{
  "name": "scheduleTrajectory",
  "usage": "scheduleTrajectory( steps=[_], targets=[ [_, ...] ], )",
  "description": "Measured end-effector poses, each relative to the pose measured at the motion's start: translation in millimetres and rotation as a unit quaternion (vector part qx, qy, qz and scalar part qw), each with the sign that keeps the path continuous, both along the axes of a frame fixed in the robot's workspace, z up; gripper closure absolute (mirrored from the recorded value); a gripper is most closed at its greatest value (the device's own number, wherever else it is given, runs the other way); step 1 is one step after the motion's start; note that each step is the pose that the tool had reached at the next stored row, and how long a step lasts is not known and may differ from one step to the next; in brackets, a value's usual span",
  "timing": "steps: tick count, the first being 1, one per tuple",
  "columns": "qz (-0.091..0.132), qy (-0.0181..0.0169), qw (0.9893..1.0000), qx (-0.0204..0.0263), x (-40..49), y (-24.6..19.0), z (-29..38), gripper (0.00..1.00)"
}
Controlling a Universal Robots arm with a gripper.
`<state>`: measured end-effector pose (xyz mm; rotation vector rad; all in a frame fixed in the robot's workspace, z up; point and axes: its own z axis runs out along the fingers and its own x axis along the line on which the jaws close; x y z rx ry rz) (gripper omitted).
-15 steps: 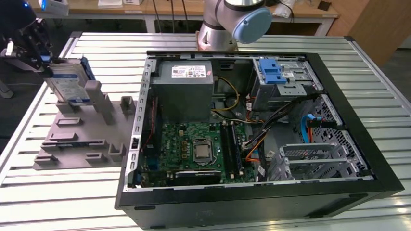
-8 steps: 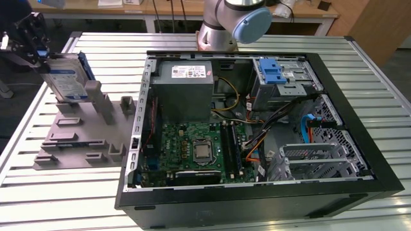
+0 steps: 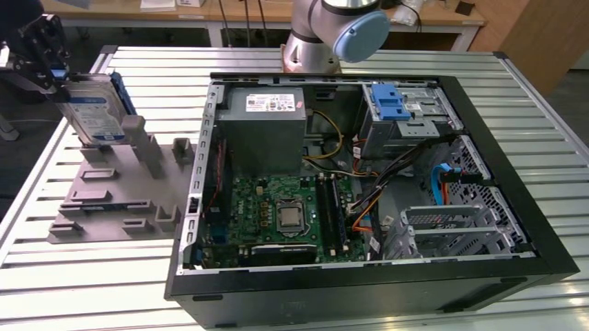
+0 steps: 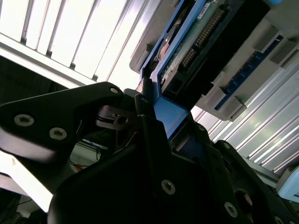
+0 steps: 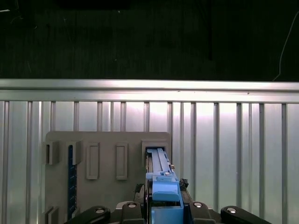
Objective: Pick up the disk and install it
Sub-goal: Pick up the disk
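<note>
The disk (image 3: pixel 92 110), a silver drive with a blue-and-white label in a blue carrier, stands nearly upright at the exterior view's left. Its lower end is at the slotted grey holder (image 3: pixel 120 200). My gripper (image 3: pixel 55 71) sits at the disk's upper end, shut on the carrier's blue end tab. In the first wrist view the disk (image 5: pixel 159 168) appears edge-on, running from my gripper (image 5: pixel 164 210) down to a slot of the holder (image 5: pixel 107 158). The second wrist view has the black fingers (image 4: pixel 145 126) clamped on the blue tab, with the disk's (image 4: pixel 187 42) circuit-board side beyond.
An open computer case (image 3: pixel 198 207) lies on the slatted metal table (image 3: pixel 543 117), to the exterior view's right of the holder. Inside are a grey power supply (image 3: pixel 262 114), a blue-latched drive cage (image 3: pixel 401 103), a motherboard (image 3: pixel 285 214) and cables. The arm's base (image 3: pixel 327 34) stands behind the case.
</note>
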<state>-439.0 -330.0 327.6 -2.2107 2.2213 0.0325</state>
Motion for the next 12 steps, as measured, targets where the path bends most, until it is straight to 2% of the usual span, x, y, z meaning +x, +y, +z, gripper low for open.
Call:
scheduleTrajectory(
  steps=[12],
  targets=[
    [0.000, -0.0001, 1.0000, 0.0009, -0.2, 0.2, 1.5, 0.64]
  ],
)
